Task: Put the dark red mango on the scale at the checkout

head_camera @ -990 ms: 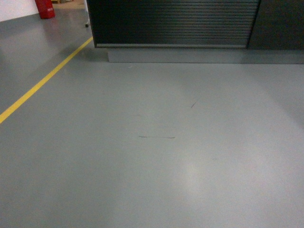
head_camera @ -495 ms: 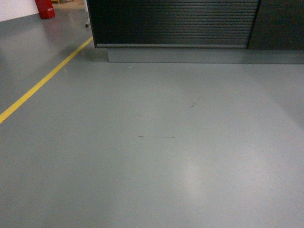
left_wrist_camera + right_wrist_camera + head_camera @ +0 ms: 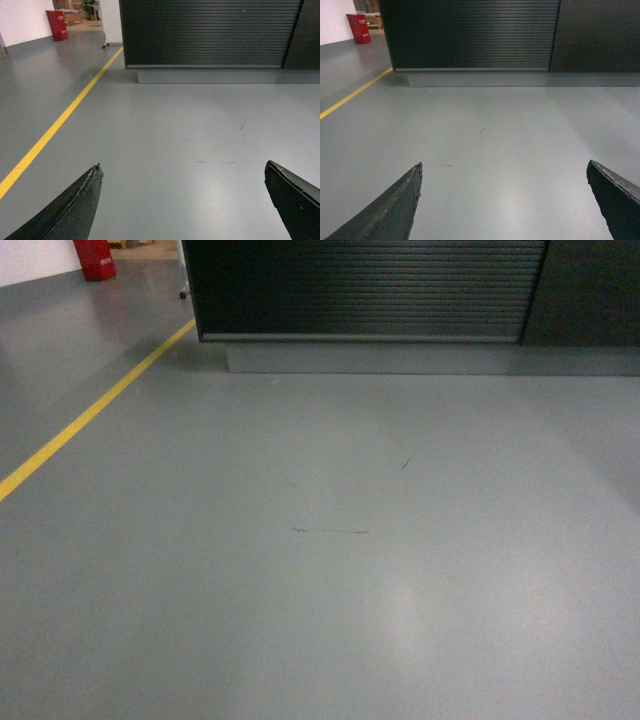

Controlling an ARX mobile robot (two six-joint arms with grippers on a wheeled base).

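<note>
grey floor (image 3: pixel 330 570) up to checkout (image 3: pixel 365 288) plinth edge

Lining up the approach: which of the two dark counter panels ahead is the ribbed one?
The wide left panel, horizontally slatted, above the grey plinth. The right panel is plain and smooth.

Your head view shifts only very slightly: the long dark scuff (image 3: pixel 330 531) on the grey floor (image 3: pixel 320 620) sits a touch lower in frame than it did a second ago, and the short slanted mark (image 3: pixel 407 461) beyond it drops by the same small amount. The plinth under the ribbed front of the checkout (image 3: pixel 365 285) and the yellow line (image 3: pixel 90 410) hardly shift, so you see little more than a faint creep forward or tilt.
</note>
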